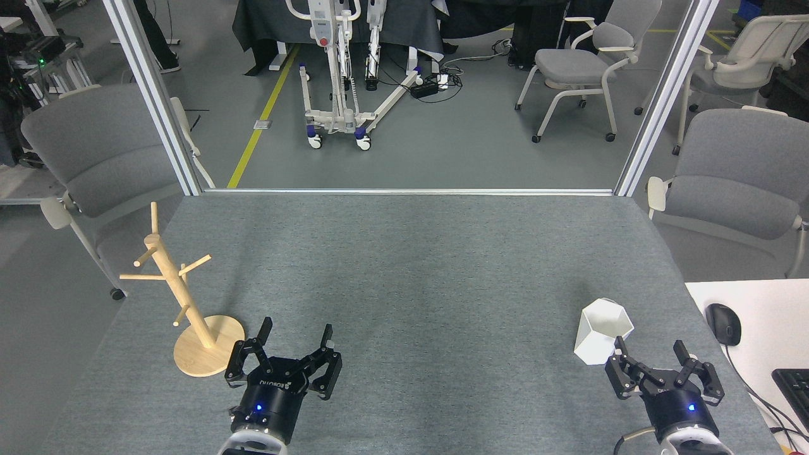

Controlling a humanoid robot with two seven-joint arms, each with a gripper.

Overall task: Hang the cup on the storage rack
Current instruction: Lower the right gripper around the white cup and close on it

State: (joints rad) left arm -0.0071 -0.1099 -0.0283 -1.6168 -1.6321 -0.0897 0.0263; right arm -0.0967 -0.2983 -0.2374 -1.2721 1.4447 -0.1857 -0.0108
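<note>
Head view shows a light wooden mug tree (189,314), with a round flat base, a tall post and thin pegs sticking out, set near the left edge of the grey felt table (404,272). Just beside its base, to the right, the black left gripper (295,333) is held well above the table with its jaws spread wide and nothing between them. Far over on the right, a white mug with a six-sided rim (602,340) is seen standing on the table, and the black right gripper (650,349) is held just beside it with its jaws spread wide and empty.
</note>
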